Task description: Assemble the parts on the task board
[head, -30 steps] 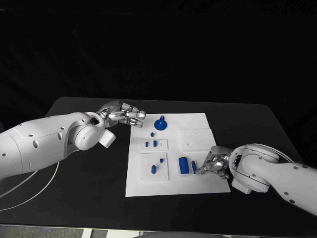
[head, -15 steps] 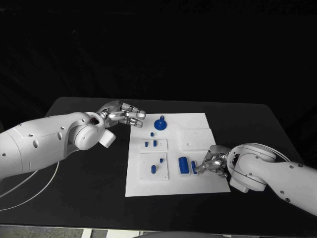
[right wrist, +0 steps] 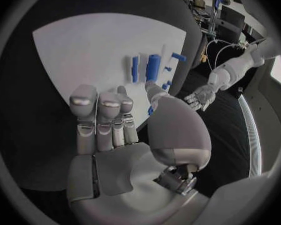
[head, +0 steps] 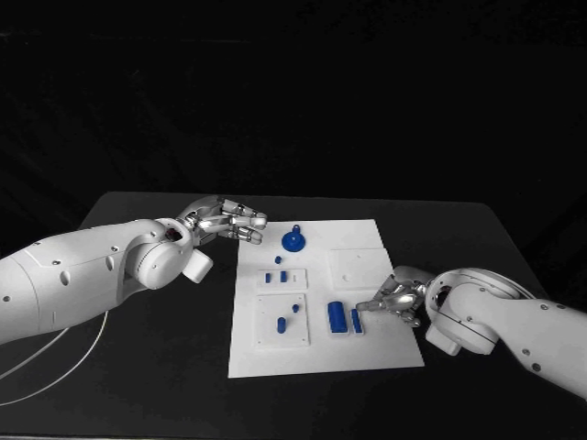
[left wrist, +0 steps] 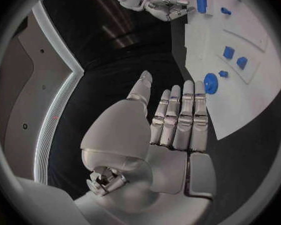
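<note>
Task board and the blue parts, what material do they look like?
Task board: looks like matte white plastic; flat, even surface without glare and raised rectangular pads. Blue parts: probably moulded or printed plastic; uniform saturated colour, dull finish. Neither can be confirmed from looks alone.

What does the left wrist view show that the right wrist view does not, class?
Left wrist view alone: the round blue part with a small loop beyond the open left robot hand. Right wrist view alone: the flat blue strip beside the blue cylinder, seen past the open right robot hand. Both share the white task board and blue parts on it.
</note>
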Tool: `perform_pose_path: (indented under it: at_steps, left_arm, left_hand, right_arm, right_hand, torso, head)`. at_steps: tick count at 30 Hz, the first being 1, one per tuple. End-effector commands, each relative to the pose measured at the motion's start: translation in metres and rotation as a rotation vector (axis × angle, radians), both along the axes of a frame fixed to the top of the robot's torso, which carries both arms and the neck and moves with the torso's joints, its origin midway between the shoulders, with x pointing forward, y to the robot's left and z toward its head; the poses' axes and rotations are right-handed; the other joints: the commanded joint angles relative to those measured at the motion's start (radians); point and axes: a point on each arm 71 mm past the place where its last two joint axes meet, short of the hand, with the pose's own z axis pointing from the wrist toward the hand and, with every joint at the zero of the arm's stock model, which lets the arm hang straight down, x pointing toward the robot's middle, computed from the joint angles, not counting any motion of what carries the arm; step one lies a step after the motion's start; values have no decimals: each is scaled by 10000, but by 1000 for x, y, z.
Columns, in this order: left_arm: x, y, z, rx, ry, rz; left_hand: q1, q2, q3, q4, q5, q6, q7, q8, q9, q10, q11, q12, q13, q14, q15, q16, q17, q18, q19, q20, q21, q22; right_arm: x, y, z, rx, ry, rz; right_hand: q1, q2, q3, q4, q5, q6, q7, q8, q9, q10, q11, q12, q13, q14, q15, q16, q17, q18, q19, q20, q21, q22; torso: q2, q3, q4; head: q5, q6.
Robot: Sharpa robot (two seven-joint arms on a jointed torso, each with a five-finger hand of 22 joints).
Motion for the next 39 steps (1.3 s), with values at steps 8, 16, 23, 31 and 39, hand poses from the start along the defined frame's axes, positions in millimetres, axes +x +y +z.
perform_pose_path:
  at_steps: [8,16,23,31,39]
  left_arm:
    - [16,21,9,-1120,-968,2138]
    - [35,28,9,-1380,-1315,2932]
    - [36,25,5,-987,-1070,2724]
    - [19,6,-4,-1280,-1174,3157]
    - [-19,-28,-13,-1701,-1314,4004]
  left_hand:
    - [111,53,14,-57,55,10,-15,-11,-6,-87,6,-6,3,-127,-2,-24,-25,-25,29,37,12,-7]
    - [157,232,71,-151,82,-35,-217,-21,-14,-696,-23,-38,-1,-997,59,-49,-76,-23,-485,281,-271,-163]
    - [-4478,-198,676,890,-1268,-10172,-1473,-649,-630,-11345,-1290,-618,-582,-11773,-1198,-650,-709,-520,-10417,-981,-1016,-1338]
    - [-13302,-198,676,890,-1268,-10172,-1473,-649,-630,-11345,-1290,-618,-582,-11773,-1198,-650,-709,-520,-10417,-981,-1016,-1338]
    - [-13302,-198,676,890,-1268,-10172,-1473,-649,-630,-11345,-1290,-618,-582,-11773,-1198,-650,-709,-520,-10417,-981,-1016,-1338]
  right_arm:
    - [77,-32,40,4793,-3359,-1698]
    - [111,-56,47,6882,-4456,-3111]
    - [115,-57,42,6052,-4070,-3248]
    - [102,-35,50,7054,-4596,-3284]
    - [68,1,56,8550,-5109,-3762]
  right_hand:
    - [839,2043,-3853,-1344,2010,-68,40,45,38,-977,141,-2102,-1682,-434,161,-1745,-1257,307,-200,192,-3795,-146]
    - [1473,2480,-3212,-1934,1899,-685,489,22,-204,-1499,968,-7953,-7908,-1887,1119,-6771,-4365,284,-2393,1137,-7268,-4446]
    - [-2835,1630,-1795,-1307,-1003,-11454,-695,-596,-847,-6303,316,-9342,-11674,-7152,952,-9826,-10000,-530,-14647,1194,-8179,-13073]
    - [-11115,1630,-1795,-1307,-1003,-11454,-695,-596,-847,-13362,316,-9342,-11674,-14510,952,-9826,-10000,-530,-14647,1194,-8179,-13073]
    - [-11115,1630,-1795,-1307,-1003,-11454,-695,-596,-847,-13362,316,-9342,-11674,-14510,952,-9826,-10000,-530,-14647,1194,-8179,-13073]
  torso:
    - [-336,-74,-335]
    - [-593,-47,-290]
    - [-585,-18,-264]
    - [-1010,295,46]
    - [-1092,355,105]
  head:
    - [192,483]
    - [300,688]
    - [251,731]
    - [-233,1049]
    - [-326,1110]
